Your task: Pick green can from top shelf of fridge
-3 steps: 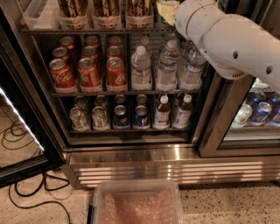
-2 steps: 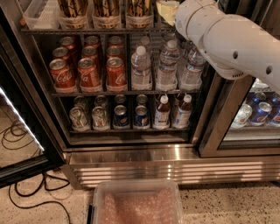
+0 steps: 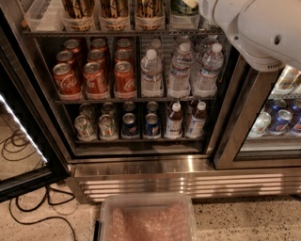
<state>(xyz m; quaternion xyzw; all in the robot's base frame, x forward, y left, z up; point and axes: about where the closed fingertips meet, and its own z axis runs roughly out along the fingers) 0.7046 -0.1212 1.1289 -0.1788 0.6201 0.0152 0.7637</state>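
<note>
- Hovering at the picture's top edge: my gripper [image 3: 190, 4] is right by the green can [image 3: 181, 8]; open or closed, I cannot tell.
- My arm [image 3: 263, 28] has moved up a little in the last second.
- The can is still standing on the top shelf [image 3: 117, 33].
- Judgement: I am lined up on the can, lift not begun.
</note>
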